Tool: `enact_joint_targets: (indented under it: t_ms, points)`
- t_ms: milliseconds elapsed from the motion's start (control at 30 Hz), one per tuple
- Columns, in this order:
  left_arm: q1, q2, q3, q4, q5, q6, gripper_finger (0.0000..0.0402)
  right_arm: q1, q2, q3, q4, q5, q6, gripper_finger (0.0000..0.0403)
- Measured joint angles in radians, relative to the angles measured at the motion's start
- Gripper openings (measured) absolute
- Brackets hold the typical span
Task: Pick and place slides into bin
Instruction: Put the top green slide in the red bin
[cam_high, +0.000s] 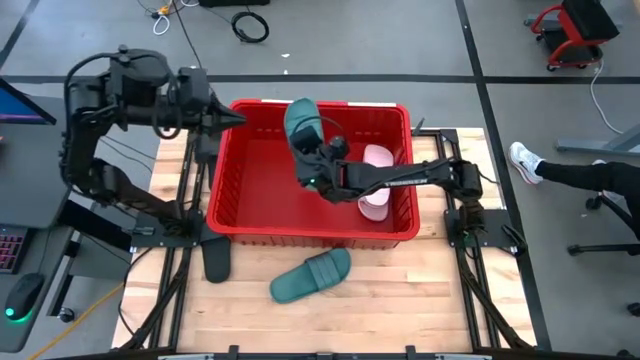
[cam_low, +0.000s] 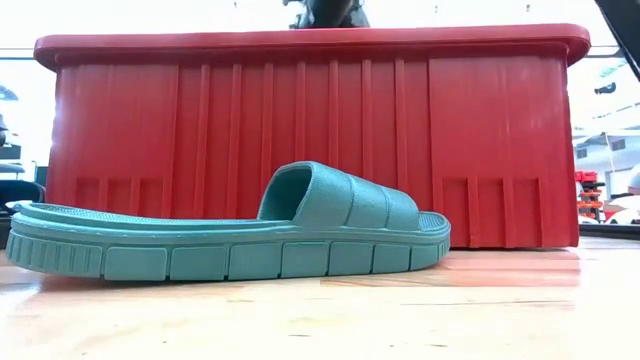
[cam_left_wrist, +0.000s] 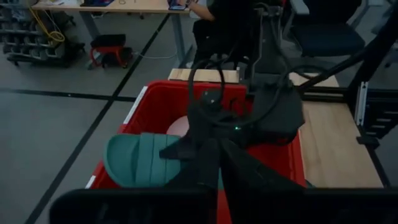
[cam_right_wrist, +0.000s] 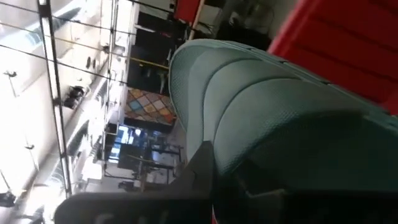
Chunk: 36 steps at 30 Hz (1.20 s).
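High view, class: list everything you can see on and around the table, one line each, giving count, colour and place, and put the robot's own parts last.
Bin: one, red, centre of the table.
Pink slide: one, pale pink, inside the bin at its right end.
Held teal slide: one, teal green, over the bin's far side, gripped by the right gripper.
Loose teal slide: one, teal green, on the table in front of the bin.
Black slide: one, black, on the table by the bin's front left corner.
Person's leg: one, dark trousers, white shoe, floor right of the table.
Left gripper: one, dark, at the bin's far left corner.
Right gripper: one, dark, over the bin.
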Motion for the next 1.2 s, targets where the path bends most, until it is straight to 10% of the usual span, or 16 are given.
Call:
enact_joint_targets:
  t_ms: [733, 1200]
  points:
    - [0.0, -0.224, -0.568, 0.244, 0.016, -0.064, 0.0013, -0.124, 0.144, -0.007, -0.589, -0.413, 0.447, 0.0009]
    - [-0.001, -0.27, -0.637, 0.272, 0.02, -0.066, 0.0028, -0.119, 0.186, -0.009, -0.694, -0.467, 0.448, 0.0011]
